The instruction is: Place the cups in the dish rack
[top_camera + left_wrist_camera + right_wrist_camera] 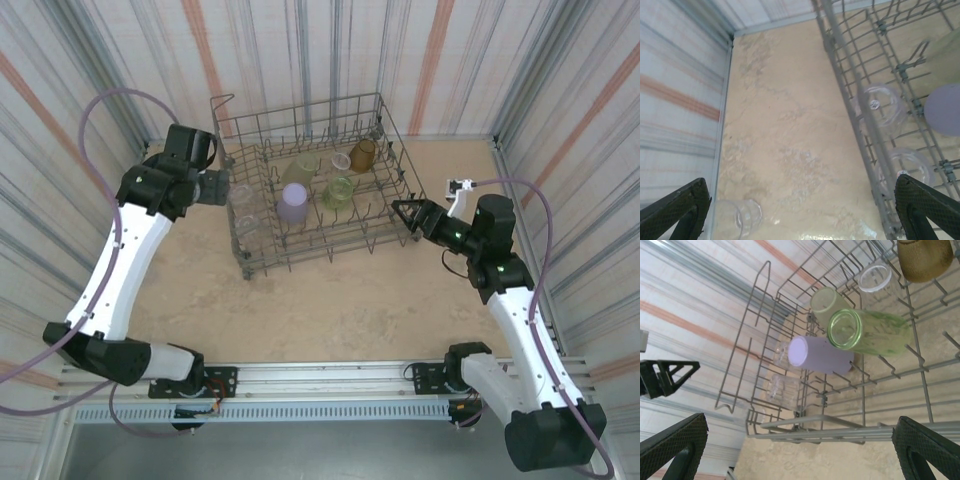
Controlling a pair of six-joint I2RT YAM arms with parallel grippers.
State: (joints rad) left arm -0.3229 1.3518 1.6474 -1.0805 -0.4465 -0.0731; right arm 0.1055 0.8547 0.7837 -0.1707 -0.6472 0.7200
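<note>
Left gripper (228,188) and right gripper (398,208) flank dish rack (322,250) (jaws wide).

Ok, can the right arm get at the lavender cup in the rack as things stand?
Probably, but only from above. The open right gripper is outside the side wall of the dish rack, and a green cup sits between it and the lavender cup. The rack's top is open.

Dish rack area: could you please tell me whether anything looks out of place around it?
One thing stands out: what looks like a clear cup lies on the table outside the dish rack, close to the wall. Other cups, such as the lavender cup, are already inside the rack.
</note>
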